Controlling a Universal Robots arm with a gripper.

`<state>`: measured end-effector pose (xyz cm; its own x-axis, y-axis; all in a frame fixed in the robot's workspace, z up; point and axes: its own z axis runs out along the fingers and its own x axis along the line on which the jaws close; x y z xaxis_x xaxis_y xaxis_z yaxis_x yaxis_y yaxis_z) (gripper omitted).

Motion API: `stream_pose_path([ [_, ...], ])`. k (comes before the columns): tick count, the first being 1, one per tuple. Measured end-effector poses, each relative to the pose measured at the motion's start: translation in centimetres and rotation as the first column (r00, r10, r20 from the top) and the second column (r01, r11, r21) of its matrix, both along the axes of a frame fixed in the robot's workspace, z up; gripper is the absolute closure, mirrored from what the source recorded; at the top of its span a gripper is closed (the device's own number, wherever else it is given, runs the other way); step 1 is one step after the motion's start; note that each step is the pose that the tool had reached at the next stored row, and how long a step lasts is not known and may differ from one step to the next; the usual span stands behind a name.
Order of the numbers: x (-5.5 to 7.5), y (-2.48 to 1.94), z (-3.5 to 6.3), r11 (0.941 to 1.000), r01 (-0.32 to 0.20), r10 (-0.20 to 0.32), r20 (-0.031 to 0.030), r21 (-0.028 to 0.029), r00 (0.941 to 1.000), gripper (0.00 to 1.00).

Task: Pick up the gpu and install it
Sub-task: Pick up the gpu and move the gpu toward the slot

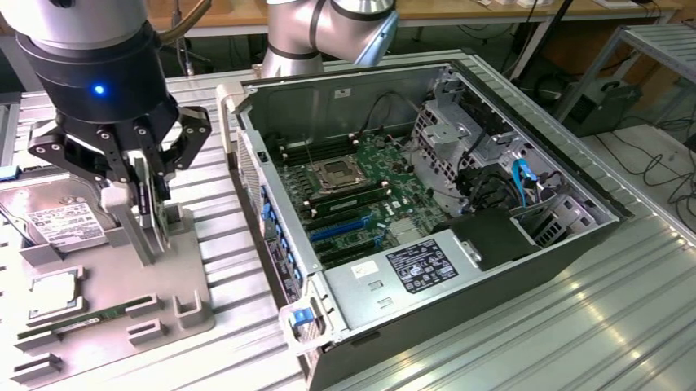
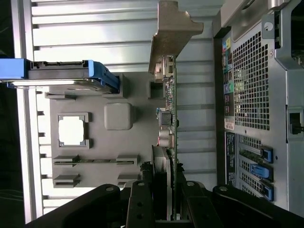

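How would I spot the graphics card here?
At the exterior view's left of the open computer case lies a gray tray. The graphics card stands on edge over it, between the robot's fingers; the hard drive and memory stick stand in the tray's holders.

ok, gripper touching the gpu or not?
Touching. In the wrist view the gripper clamps both faces of the edge-on gpu, with no gap showing. The exterior view agrees: the card hangs pinched in the gripper.

Ribbed aluminium tabletop (image 1: 609, 326), wooden workbench (image 1: 468, 11) behind, cables (image 1: 666, 169) across pale floor (image 1: 625, 145), bright glare on metal.
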<state>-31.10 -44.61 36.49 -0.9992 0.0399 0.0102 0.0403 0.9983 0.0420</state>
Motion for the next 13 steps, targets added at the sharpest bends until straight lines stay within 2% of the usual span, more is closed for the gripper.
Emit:
stream_pose_path([
  [13, 0.0, 0.00, 1.23, 1.0000, 0.000, 0.000, -0.0001, 0.0011, 1.0000, 0.72],
])
